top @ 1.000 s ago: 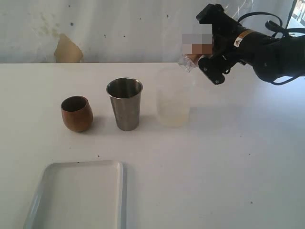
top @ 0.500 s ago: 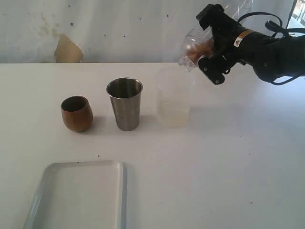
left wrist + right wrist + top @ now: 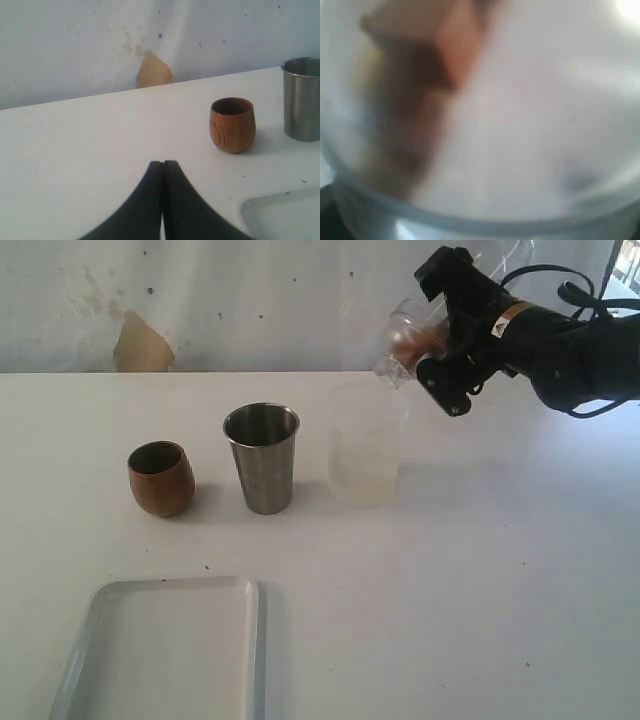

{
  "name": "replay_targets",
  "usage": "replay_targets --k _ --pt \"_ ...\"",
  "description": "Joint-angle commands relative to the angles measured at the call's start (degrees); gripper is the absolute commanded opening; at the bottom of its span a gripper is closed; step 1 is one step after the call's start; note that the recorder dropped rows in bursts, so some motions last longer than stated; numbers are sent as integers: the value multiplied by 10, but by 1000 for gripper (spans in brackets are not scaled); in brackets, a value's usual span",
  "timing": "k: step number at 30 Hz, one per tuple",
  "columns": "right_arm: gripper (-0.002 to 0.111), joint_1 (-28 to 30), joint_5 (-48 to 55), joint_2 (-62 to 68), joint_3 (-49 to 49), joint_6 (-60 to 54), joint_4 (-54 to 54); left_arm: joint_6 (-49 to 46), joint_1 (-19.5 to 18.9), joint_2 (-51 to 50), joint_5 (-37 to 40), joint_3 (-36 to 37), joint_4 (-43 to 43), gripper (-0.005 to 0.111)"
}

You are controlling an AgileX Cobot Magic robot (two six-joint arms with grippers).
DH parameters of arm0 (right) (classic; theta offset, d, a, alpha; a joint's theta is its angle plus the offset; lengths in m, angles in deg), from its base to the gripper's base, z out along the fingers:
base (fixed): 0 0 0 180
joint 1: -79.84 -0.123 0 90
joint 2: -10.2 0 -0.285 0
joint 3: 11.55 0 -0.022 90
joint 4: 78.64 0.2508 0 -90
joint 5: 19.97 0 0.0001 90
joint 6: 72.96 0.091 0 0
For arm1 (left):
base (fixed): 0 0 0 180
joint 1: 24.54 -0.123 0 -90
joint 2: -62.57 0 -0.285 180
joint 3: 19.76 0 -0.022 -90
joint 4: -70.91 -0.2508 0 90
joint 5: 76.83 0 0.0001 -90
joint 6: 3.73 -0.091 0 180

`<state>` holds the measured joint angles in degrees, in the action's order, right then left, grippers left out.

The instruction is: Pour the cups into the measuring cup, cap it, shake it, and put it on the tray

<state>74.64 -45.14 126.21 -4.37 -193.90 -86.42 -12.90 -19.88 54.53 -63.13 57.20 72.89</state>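
Note:
The brown wooden cup [image 3: 160, 478] [image 3: 232, 125] and the steel tumbler [image 3: 262, 458] [image 3: 302, 100] stand upright side by side at mid-table. My right gripper [image 3: 441, 335] grips the clear measuring cup [image 3: 408, 328], holding it tilted in the air with its mouth down-left, just above and right of a frosted beaker [image 3: 363, 455]. Something orange-brown shows through its wall. In the right wrist view the measuring cup [image 3: 520, 125] fills the picture as a blur and hides the fingers. My left gripper [image 3: 163, 163] is shut and empty, well above the table. The white tray [image 3: 100, 595] [image 3: 250, 207] lies at the front left.
The frosted beaker stands on the table right of the steel tumbler, holding a little pale content. A white wall with a tan patch [image 3: 140, 343] runs behind the table's far edge. The right arm's black body and cables [image 3: 570, 340] hang over the table's back right.
The measuring cup in my right gripper has stayed in place over the frosted beaker. The cups, beaker and tray have not moved.

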Motion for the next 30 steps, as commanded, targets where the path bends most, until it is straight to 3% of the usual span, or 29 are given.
replay_targets --k 1,7,12,14,15,16,17,19,22,27,30 --pt "0 1 -19 -8 -5 3 4 1 1 3 -4 3 -3 0" --pt "0 -1 -19 -8 -5 26 6 1 1 3 -4 3 -3 0" --pt "0 -1 -41 -8 -5 266 31 1 1 3 -4 3 -3 0" --pt "0 -1 -87 -8 -5 423 120 1 1 3 -4 3 -3 0" --pt "0 -1 -136 -8 -5 608 237 1 1 3 -4 3 -3 0" --pt "0 -1 -152 -8 -5 680 290 1 1 3 -4 3 -3 0" --pt "0 -1 -155 -8 -5 832 432 1 1 3 -4 3 -3 0" --pt "0 -1 -147 -8 -5 918 545 1 1 3 -4 3 -3 0" --pt "0 -1 -146 -8 -5 898 609 1 1 3 -4 3 -3 0" --pt "0 -1 -99 -9 -5 704 608 1 1 3 -4 3 -3 0" --pt "0 -1 -21 -37 -5 680 640 1 1 3 -4 3 -3 0"
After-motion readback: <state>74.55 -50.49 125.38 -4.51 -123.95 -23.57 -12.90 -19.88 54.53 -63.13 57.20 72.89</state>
